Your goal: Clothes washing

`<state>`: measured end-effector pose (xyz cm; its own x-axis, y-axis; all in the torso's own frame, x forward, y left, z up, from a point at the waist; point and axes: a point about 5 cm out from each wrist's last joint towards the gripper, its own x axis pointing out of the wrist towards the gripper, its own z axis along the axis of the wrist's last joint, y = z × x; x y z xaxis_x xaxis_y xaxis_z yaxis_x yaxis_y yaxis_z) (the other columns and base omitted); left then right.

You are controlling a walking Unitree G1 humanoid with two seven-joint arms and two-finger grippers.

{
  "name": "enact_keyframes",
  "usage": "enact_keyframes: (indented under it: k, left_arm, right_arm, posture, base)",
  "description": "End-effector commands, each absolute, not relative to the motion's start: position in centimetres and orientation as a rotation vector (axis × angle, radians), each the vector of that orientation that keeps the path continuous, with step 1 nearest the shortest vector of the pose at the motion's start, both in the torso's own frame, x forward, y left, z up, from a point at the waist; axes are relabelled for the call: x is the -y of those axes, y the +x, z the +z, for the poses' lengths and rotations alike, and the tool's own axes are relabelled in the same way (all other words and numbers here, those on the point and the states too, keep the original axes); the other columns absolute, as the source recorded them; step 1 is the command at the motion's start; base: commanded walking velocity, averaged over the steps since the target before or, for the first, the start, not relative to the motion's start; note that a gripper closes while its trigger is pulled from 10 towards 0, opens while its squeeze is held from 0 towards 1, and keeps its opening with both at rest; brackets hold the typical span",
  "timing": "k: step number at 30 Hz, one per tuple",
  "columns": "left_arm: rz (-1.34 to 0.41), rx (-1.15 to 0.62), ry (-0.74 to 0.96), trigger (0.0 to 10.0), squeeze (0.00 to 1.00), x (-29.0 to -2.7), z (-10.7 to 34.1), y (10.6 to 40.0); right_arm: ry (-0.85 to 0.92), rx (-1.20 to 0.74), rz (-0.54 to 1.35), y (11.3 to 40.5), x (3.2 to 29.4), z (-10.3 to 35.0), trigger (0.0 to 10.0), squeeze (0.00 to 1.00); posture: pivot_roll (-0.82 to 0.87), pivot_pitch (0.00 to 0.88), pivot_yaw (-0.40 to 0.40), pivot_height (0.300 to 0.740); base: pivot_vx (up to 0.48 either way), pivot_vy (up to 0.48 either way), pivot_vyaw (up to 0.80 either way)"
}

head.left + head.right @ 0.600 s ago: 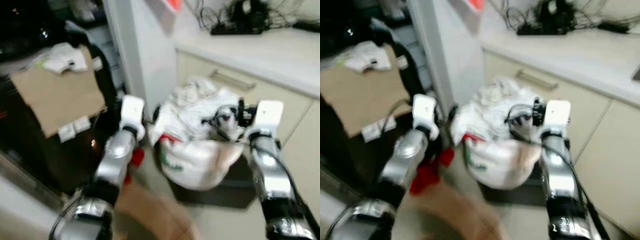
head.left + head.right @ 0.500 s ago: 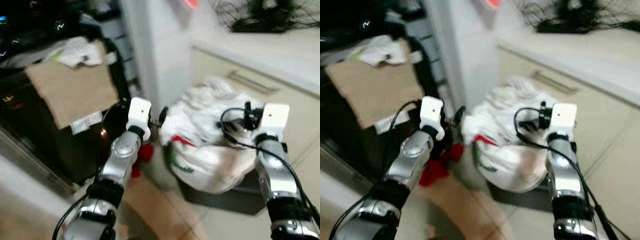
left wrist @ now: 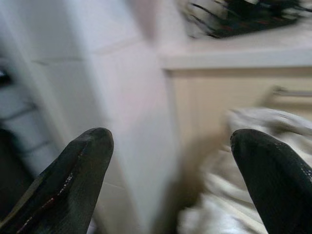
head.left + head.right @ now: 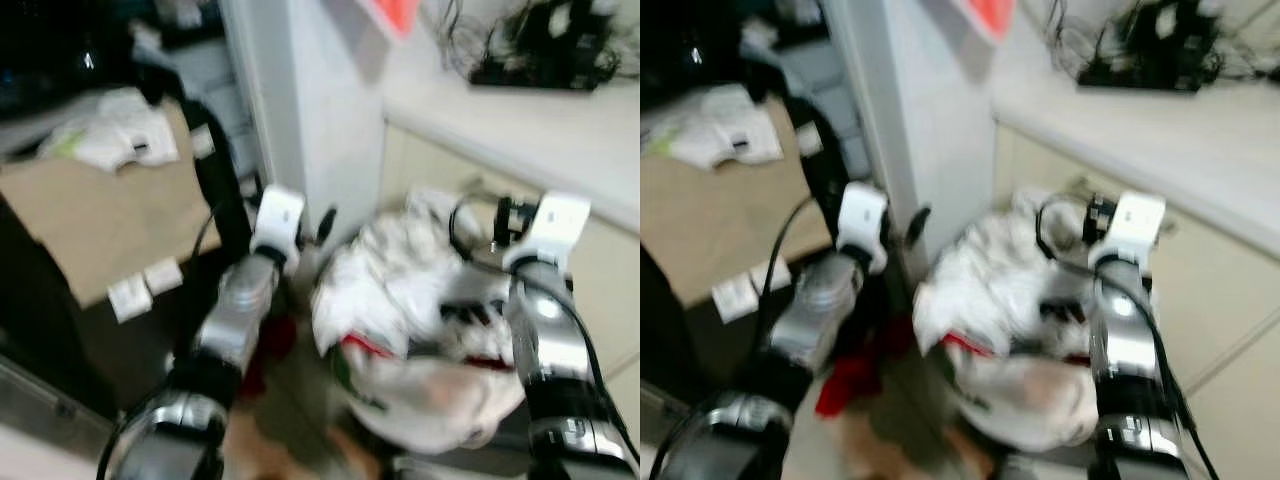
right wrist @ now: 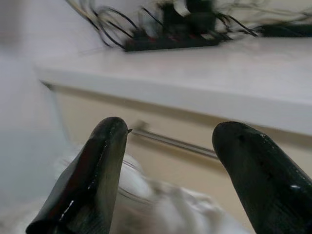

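Head views blurred. A bulging white plastic bag [image 4: 420,390] stuffed with pale, crumpled laundry [image 4: 390,280] sits low at centre, on the floor against the cream cabinet front [image 4: 1230,290]. Red and green print shows on the bag's side.

Left gripper [image 3: 170,180]: raised at 10 o'clock of the bag, beside the white upright panel [image 4: 320,110]. Wrist view shows its two black fingers spread wide, nothing between them; laundry lies past the fingertip at 3 o'clock.

Right gripper [image 5: 170,170]: raised at 1 o'clock of the bag, in front of the cabinet. Black fingers apart, nothing held; metal drawer handle [image 5: 175,141] and white countertop [image 5: 204,73] beyond them.

Tangle of black cables and a power strip [image 5: 170,41] on the countertop, at 1 o'clock of the scene. Brown cardboard sheet [image 4: 100,230] at 9 o'clock, white crumpled cloth [image 4: 110,135] on it. Red cloth [image 4: 850,380] on the floor at 8 o'clock of the bag, under the left arm.
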<state>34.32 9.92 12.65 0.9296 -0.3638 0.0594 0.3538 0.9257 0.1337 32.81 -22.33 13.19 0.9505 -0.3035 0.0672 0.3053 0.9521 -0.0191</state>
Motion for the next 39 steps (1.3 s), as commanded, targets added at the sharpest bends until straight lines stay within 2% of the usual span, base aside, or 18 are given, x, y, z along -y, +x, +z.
enact_keyframes:
  k: [1,5,11,18,22,24,30,32,39]
  left_arm:
    - [-0.326,0.067,0.130,10.0,0.00,-11.2,12.3,34.4]
    - [-0.323,0.061,0.125,10.0,0.00,-11.4,12.2,34.3]
    - [-0.334,0.057,0.133,10.0,0.00,-11.5,12.3,34.3]
    - [-0.326,0.061,0.142,10.0,0.00,-12.1,12.6,34.5]
    - [-0.325,0.058,0.145,10.0,0.00,-12.2,12.5,34.5]
    - [-0.329,0.055,0.147,10.0,0.00,-12.1,12.4,34.4]
    - [-0.337,0.048,0.145,10.0,0.00,-11.9,12.2,34.4]
    - [-0.351,0.040,0.144,10.0,0.00,-11.6,12.1,34.5]
    - [-0.362,0.041,0.142,10.0,0.00,-11.4,12.1,34.5]
  right_arm:
    - [0.027,0.027,-0.287,32.4,21.5,12.8,10.0,0.00]
    - [0.107,-0.058,-0.320,31.8,21.8,10.8,10.0,0.00]
    - [0.114,-0.113,-0.458,31.8,24.0,10.2,10.0,0.00]
    - [0.059,-0.175,-0.506,30.6,24.3,9.6,10.0,0.00]
    - [-0.047,-0.086,-0.449,30.6,23.3,11.1,10.0,0.00]
    - [-0.041,-0.075,-0.456,30.4,23.3,11.6,10.0,0.00]
    - [-0.063,-0.056,-0.475,29.8,23.8,12.8,10.0,0.00]
    - [-0.140,-0.036,-0.492,30.3,24.8,13.8,10.0,0.00]
    - [-0.197,-0.167,-0.538,29.5,26.0,12.5,10.0,0.00]
  posture:
    - [-0.14,0.000,0.076,0.740]
    - [-0.14,0.000,0.076,0.740]
    - [-0.14,0.000,0.095,0.740]
    - [-0.14,0.000,0.096,0.740]
    - [-0.14,0.000,0.096,0.740]
    - [-0.14,0.000,0.095,0.740]
    - [-0.16,0.000,0.105,0.740]
    - [-0.16,0.000,0.106,0.740]
    - [-0.17,0.000,0.106,0.740]
  base:
    - [0.000,0.000,0.00]
    - [0.000,0.000,0.00]
    - [0.000,0.000,0.00]
    - [0.000,0.000,0.00]
    - [0.000,0.000,0.00]
    - [0.000,0.000,0.00]
    - [0.000,0.000,0.00]
    - [0.000,0.000,0.00]
    - [0.000,0.000,0.00]
